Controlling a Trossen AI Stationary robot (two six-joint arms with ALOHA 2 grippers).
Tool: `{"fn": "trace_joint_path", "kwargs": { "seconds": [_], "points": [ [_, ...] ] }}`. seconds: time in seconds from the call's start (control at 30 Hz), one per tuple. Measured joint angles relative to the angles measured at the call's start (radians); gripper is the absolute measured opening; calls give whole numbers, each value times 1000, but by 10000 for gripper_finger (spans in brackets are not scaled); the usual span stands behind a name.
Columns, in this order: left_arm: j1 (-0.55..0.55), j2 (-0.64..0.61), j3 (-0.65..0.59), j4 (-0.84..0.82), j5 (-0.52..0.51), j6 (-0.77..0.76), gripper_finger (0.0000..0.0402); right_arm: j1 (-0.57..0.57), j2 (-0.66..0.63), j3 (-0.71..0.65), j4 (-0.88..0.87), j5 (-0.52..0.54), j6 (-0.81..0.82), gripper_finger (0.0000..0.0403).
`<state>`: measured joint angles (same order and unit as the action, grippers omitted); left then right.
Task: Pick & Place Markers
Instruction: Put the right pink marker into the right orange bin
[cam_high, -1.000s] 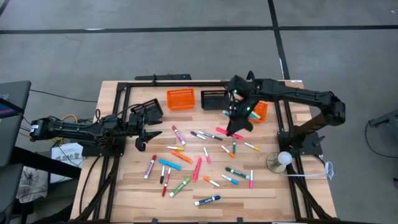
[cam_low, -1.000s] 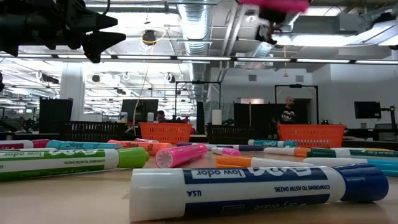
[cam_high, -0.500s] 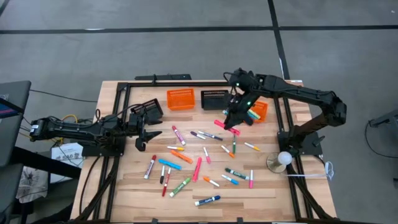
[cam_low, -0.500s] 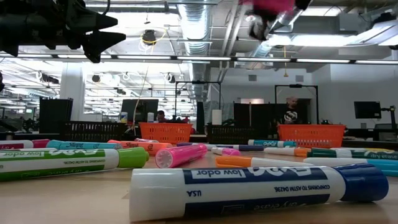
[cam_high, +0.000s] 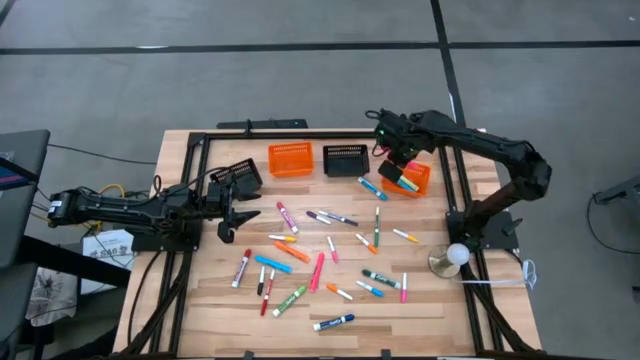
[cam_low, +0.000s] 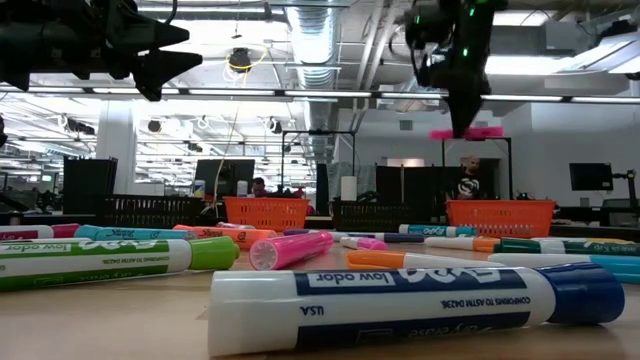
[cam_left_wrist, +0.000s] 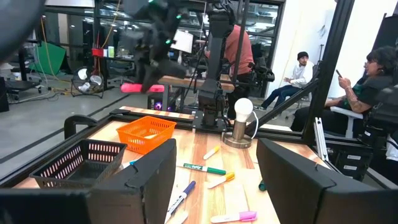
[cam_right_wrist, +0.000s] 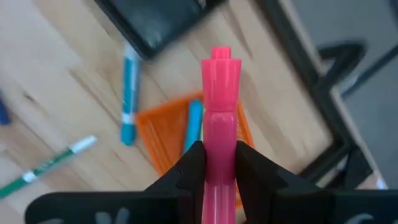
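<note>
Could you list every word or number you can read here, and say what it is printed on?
"low odor", upside down: blue-capped marker nearest the low camera.
"USA", upside down: same marker.
"CONFORMS TO ASTM D4236", upside down: same marker.
"EXPO", upside down, partly legible: green marker on the left.
Print on the farther markers is too small to read.

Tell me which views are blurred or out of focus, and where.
Right wrist view: the pink marker in the right tool is sharp, the table and orange basket behind it blurred. Low view: the nearest marker is sharp. Left wrist view: the moving right arm is blurred.
</note>
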<state>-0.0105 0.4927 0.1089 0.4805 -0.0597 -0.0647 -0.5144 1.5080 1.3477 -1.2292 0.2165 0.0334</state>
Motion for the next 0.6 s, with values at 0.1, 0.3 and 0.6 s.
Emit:
{"fn": "trace_joint_path", "kwargs": {
  "seconds": [0.1, 0.3, 0.6],
  "points": [
    [0, 0, 0, 0, 0, -4, 222, -47, 47, -33, -7, -9, -5, 64],
    [0, 0, 0, 0, 0, -4, 222, -115, 100, -155, 81, -93, -7, 64],
    [0, 0, 0, 0, -12, -4, 222, -128, 102, -287, 199, -115, 12, 64]
  ]
}}
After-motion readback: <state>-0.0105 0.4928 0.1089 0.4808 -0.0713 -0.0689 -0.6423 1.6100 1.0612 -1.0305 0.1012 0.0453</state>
